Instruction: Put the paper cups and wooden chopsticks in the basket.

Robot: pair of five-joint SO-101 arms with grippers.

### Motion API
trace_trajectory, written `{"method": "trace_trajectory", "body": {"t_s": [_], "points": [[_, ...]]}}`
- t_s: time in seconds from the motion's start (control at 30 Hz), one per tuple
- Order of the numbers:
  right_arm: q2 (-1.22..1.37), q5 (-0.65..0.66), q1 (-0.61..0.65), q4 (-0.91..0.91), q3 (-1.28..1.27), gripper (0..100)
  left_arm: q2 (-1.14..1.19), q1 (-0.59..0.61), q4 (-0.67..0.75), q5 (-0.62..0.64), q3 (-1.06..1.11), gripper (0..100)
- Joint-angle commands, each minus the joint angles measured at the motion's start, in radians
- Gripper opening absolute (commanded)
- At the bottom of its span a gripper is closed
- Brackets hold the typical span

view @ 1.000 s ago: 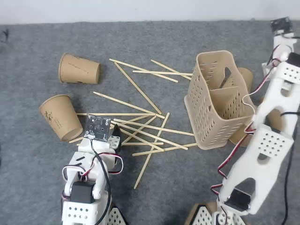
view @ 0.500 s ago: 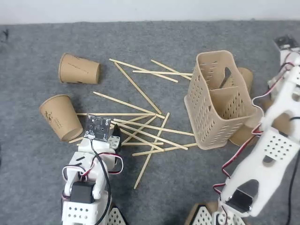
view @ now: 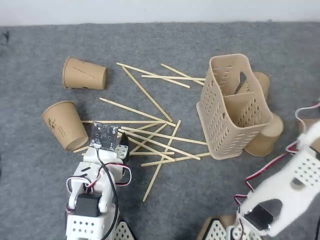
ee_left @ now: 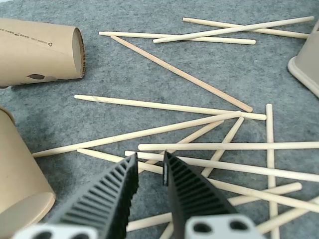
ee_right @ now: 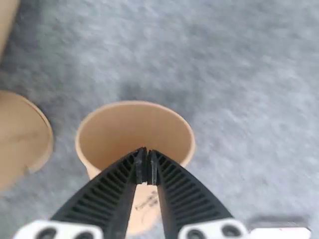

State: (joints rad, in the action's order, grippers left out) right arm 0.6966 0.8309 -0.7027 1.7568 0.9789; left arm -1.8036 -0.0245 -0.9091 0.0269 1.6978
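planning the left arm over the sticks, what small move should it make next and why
Probably lower the left gripper straight down. Its jaws stand slightly apart above a chopstick that crosses under the tips, so dropping should bring the stick between them, ready to pinch.

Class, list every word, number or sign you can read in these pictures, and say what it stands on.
No text is readable.
Far paper cup: small print line, too small to read.
Near paper cup: dark marks, too small to read.
Cup in the right wrist view: blurred print, unreadable.
Basket and chopsticks: none.
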Motion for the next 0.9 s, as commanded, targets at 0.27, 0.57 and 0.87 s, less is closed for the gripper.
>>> {"method": "trace_trajectory", "body": {"t_s": [0.27,0.57,0.87], "points": [[-0.387,0.195,-0.134,0.038,-0.537,0.6,-0.012,-0.006,0.0,-0.009,-0.015,9],[-0.748,0.308,-0.213,0.028,-0.73,0.7,-0.012,-0.006,0.002,-0.009,-0.015,9],[-0.855,0.287,-0.269,-0.145,-0.733,3.1,-0.012,0.0,-0.002,-0.009,-0.015,9]]}}
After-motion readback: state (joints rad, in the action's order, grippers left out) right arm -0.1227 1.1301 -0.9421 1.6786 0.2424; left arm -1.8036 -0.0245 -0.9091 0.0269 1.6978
